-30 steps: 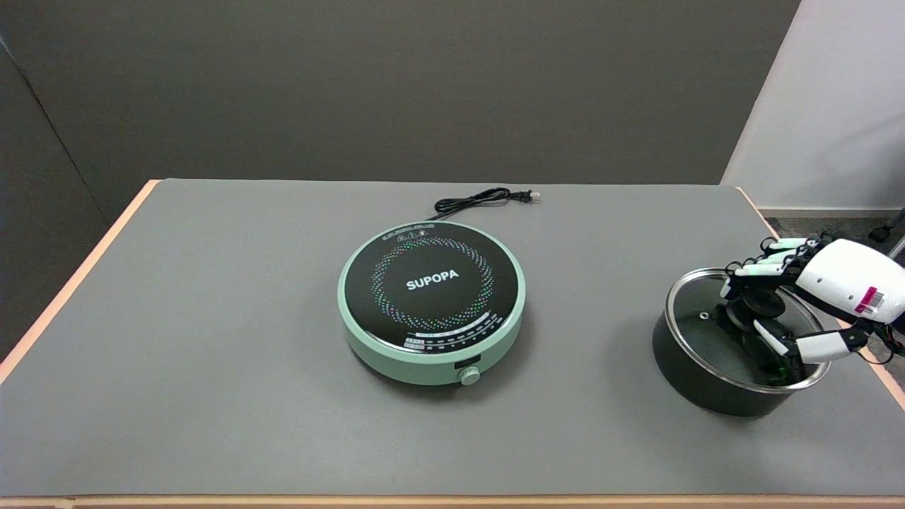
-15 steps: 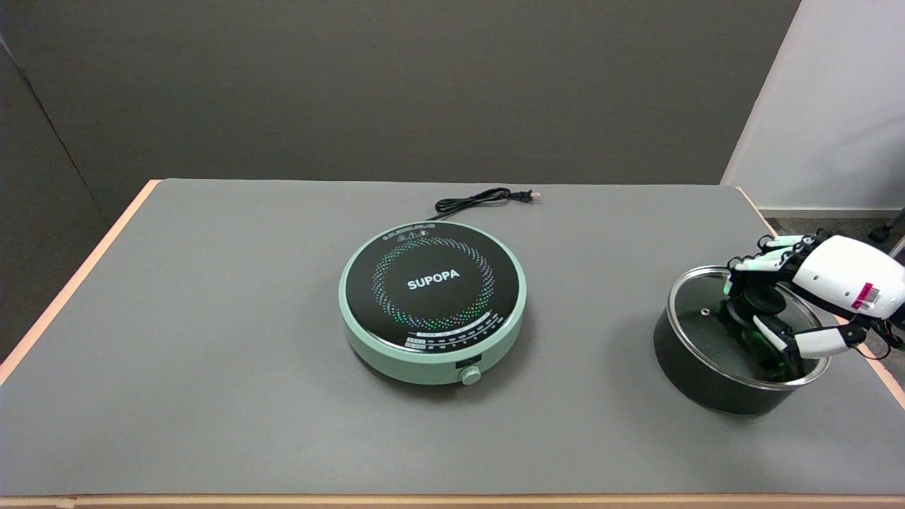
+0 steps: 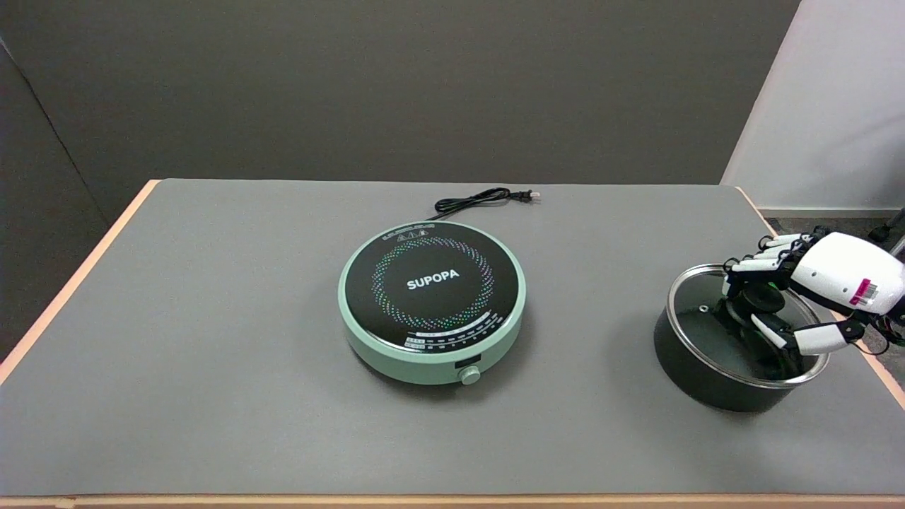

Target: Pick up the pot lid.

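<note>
At the table's right edge stands a dark pot (image 3: 687, 373) with a glass pot lid (image 3: 696, 312) on it, steel-rimmed and lying roughly level on the pot's rim. My right hand (image 3: 795, 286) reaches in from the right over the lid. Its fingers (image 3: 755, 267) curl over the far side of the black knob (image 3: 762, 298) and the thumb (image 3: 813, 339) closes in from the near side, so the hand grips the knob. The lid has not come free of the rim under the hand.
A green round induction cooker (image 3: 432, 300) marked SUPOPA sits mid-table, its black cord (image 3: 481, 199) coiled behind it. The grey table top (image 3: 212, 318) ends just right of the pot at an orange edge (image 3: 887, 378).
My right hand has barely moved, keeping its hold on the knob. The lid's rim and the pot look shifted a few pixels upward with it.
</note>
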Controlling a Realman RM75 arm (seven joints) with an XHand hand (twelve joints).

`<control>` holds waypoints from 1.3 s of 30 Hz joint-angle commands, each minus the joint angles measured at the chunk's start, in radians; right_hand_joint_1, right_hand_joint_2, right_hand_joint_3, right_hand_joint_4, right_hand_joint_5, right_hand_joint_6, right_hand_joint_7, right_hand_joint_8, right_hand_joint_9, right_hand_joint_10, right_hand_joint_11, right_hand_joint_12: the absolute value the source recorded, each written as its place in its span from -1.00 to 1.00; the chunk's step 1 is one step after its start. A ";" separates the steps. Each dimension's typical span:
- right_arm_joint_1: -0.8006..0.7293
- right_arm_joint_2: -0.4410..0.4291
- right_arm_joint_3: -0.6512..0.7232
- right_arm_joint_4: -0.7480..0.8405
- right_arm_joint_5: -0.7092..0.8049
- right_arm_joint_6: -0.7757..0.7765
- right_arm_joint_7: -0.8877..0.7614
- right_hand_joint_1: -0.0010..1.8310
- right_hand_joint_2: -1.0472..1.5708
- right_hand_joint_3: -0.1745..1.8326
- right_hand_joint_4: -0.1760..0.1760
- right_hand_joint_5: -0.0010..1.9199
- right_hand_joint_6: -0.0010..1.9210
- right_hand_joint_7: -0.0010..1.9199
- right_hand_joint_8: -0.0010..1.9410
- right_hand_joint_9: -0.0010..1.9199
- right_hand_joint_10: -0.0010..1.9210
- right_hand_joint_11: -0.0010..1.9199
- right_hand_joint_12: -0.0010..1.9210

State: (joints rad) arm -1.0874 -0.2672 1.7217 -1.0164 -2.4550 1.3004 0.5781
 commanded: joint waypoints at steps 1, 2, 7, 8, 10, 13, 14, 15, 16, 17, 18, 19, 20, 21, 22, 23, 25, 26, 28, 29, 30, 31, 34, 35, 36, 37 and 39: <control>0.010 0.010 0.014 -0.015 0.005 -0.003 0.006 0.50 0.38 -0.08 1.00 -0.33 0.40 0.00 0.31 -0.12 0.67 -0.32 0.25; 0.010 0.010 0.018 -0.017 0.005 -0.005 0.006 0.50 0.38 -0.08 1.00 -0.33 0.40 0.00 0.32 -0.12 0.68 -0.32 0.26; 0.010 0.010 0.062 -0.024 0.010 -0.006 0.007 0.50 0.38 -0.08 1.00 -0.33 0.42 -0.01 0.32 -0.13 0.69 -0.33 0.30; 0.010 0.010 0.072 -0.024 0.010 -0.007 0.007 0.50 0.38 -0.08 1.00 -0.33 0.42 -0.01 0.33 -0.13 0.70 -0.33 0.30; 0.010 0.009 0.091 -0.025 0.010 -0.007 0.007 0.50 0.38 -0.08 1.00 -0.33 0.43 -0.01 0.33 -0.12 0.71 -0.31 0.30; 0.010 0.007 0.116 -0.028 0.008 -0.007 0.007 0.50 0.38 -0.07 1.00 -0.33 0.44 -0.01 0.33 -0.12 0.72 -0.30 0.31; 0.010 0.005 0.125 -0.030 0.005 -0.007 0.007 0.50 0.38 -0.07 1.00 -0.33 0.44 -0.01 0.33 -0.12 0.72 -0.30 0.31; 0.008 0.002 0.138 -0.032 0.003 -0.007 0.007 0.50 0.38 -0.07 1.00 -0.33 0.45 -0.01 0.33 -0.12 0.72 -0.30 0.31; 0.006 0.002 0.145 -0.033 0.003 -0.007 0.007 0.50 0.38 -0.07 1.00 -0.33 0.45 -0.01 0.33 -0.12 0.72 -0.30 0.31; 0.003 0.001 0.154 -0.034 0.002 -0.008 0.007 0.50 0.38 -0.07 1.00 -0.33 0.45 -0.01 0.33 -0.12 0.73 -0.29 0.32; 0.001 0.000 0.165 -0.036 0.000 -0.009 0.008 0.50 0.38 -0.07 1.00 -0.33 0.45 -0.01 0.33 -0.12 0.73 -0.29 0.32; 0.000 -0.001 0.173 -0.036 -0.001 -0.011 0.009 0.50 0.38 -0.06 1.00 -0.33 0.45 0.00 0.33 -0.12 0.73 -0.29 0.31; 0.000 -0.001 0.178 -0.038 -0.002 -0.014 0.010 0.50 0.37 -0.06 1.00 -0.33 0.45 0.00 0.33 -0.12 0.73 -0.29 0.31; -0.002 -0.001 0.185 -0.040 -0.004 -0.016 0.011 0.50 0.37 -0.06 1.00 -0.33 0.45 0.00 0.33 -0.12 0.73 -0.29 0.31; -0.002 -0.001 0.190 -0.042 -0.007 -0.017 0.011 0.50 0.37 -0.06 1.00 -0.33 0.45 0.00 0.33 -0.12 0.73 -0.29 0.32; -0.004 -0.001 0.198 -0.045 -0.013 -0.019 0.011 0.50 0.37 -0.05 1.00 -0.33 0.45 0.00 0.33 -0.12 0.73 -0.29 0.32; -0.015 0.000 0.220 -0.048 -0.016 -0.021 0.012 0.50 0.37 -0.05 1.00 -0.33 0.46 0.00 0.33 -0.12 0.73 -0.29 0.31; -0.032 0.002 0.243 -0.050 -0.016 -0.023 0.017 0.50 0.37 -0.05 1.00 -0.33 0.46 0.00 0.33 -0.12 0.73 -0.29 0.31; -0.060 0.005 0.281 -0.051 -0.016 -0.027 0.029 0.50 0.37 -0.05 1.00 -0.33 0.46 0.00 0.33 -0.12 0.73 -0.29 0.31; -0.078 0.007 0.304 -0.052 -0.016 -0.028 0.035 0.50 0.37 -0.05 1.00 -0.33 0.46 0.00 0.33 -0.12 0.73 -0.29 0.31; -0.089 0.009 0.317 -0.052 -0.016 -0.028 0.038 0.50 0.37 -0.05 1.00 -0.33 0.46 0.00 0.33 -0.12 0.73 -0.29 0.32; -0.097 0.012 0.331 -0.052 -0.016 -0.030 0.044 0.50 0.37 -0.05 1.00 -0.33 0.47 0.00 0.33 -0.12 0.73 -0.29 0.32; -0.104 0.025 0.365 -0.052 -0.015 -0.041 0.068 0.50 0.37 -0.04 1.00 -0.33 0.47 0.00 0.33 -0.12 0.73 -0.29 0.32; -0.104 0.032 0.377 -0.050 -0.010 -0.048 0.080 0.50 0.36 -0.04 1.00 -0.33 0.47 0.00 0.33 -0.12 0.73 -0.29 0.32; -0.104 0.038 0.385 -0.047 -0.006 -0.053 0.091 0.51 0.36 -0.03 1.00 -0.33 0.47 0.00 0.33 -0.12 0.74 -0.28 0.31; -0.101 0.045 0.393 -0.045 -0.003 -0.057 0.107 0.51 0.36 -0.03 1.00 -0.33 0.48 0.00 0.33 -0.11 0.74 -0.28 0.31; -0.092 0.061 0.407 -0.042 0.007 -0.065 0.133 0.51 0.36 -0.03 1.00 -0.33 0.48 0.00 0.34 -0.11 0.74 -0.28 0.33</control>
State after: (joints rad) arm -1.1320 -0.2589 1.9599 -1.0576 -2.4619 1.2778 0.6076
